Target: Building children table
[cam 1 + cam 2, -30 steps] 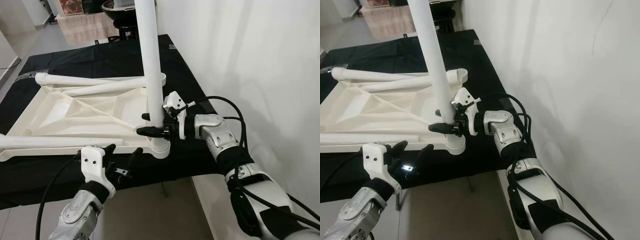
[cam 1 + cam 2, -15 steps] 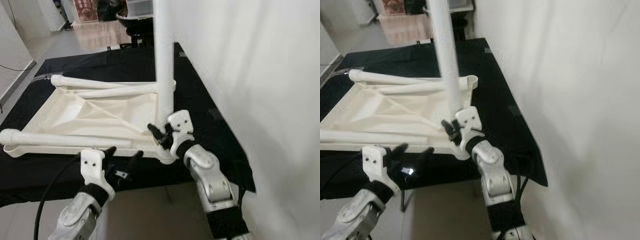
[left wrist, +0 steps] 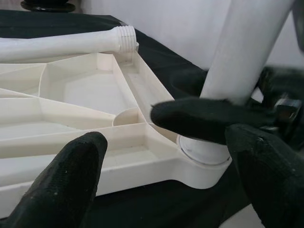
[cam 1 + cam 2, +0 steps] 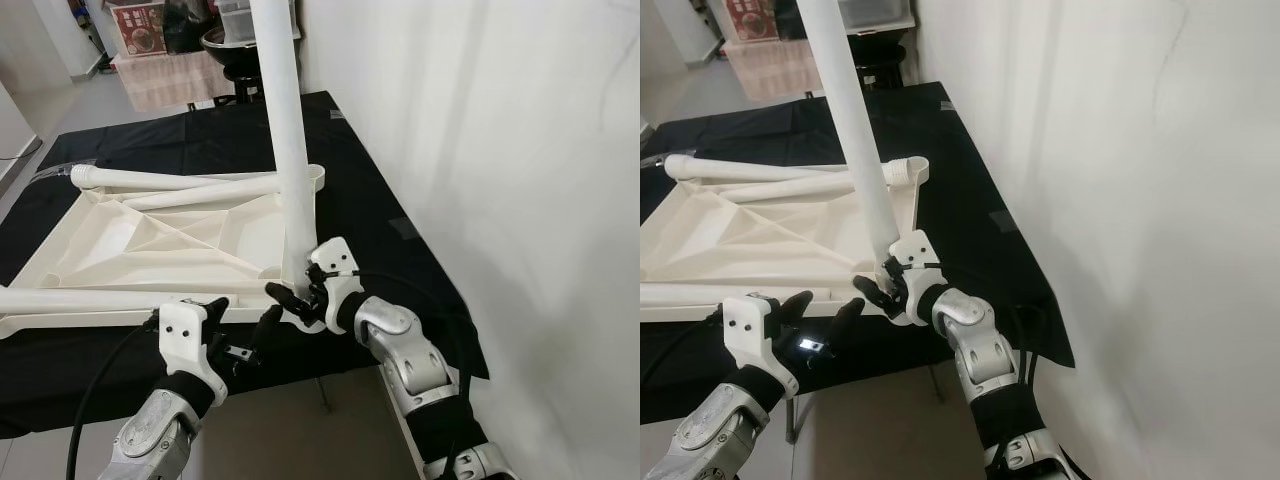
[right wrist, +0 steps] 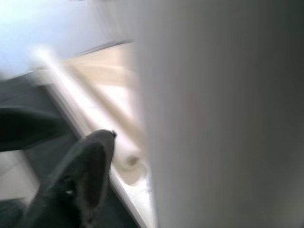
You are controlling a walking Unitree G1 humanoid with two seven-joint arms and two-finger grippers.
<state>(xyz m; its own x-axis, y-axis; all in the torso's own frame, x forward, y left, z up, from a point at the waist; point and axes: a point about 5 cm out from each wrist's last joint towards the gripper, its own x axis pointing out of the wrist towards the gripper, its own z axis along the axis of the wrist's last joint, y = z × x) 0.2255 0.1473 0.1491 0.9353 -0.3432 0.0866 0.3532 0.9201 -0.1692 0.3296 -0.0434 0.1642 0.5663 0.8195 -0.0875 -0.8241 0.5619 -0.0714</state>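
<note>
An upturned white plastic tabletop (image 4: 150, 235) lies on a black-covered table. A white table leg (image 4: 285, 150) stands upright in the near right corner socket (image 3: 202, 152). My right gripper (image 4: 293, 293) is at the foot of this leg, just above the socket, open, with one black finger (image 3: 204, 118) across its front. My left gripper (image 4: 240, 318) hovers at the table's front edge, just left of the socket, open and holding nothing. Loose legs lie on the tabletop: two along the far edge (image 4: 170, 181) and one near the front (image 4: 80, 298).
A white wall (image 4: 480, 150) runs close along the right side of the table. The black cloth (image 4: 360, 200) hangs over the front edge, with bare floor (image 4: 280, 420) below. A dark round object (image 4: 225, 40) and a rug stand beyond the far end.
The view has shifted. My right gripper has slid down the upright leg to its foot, and that arm has swung lower. The left gripper stays open at the front edge.
</note>
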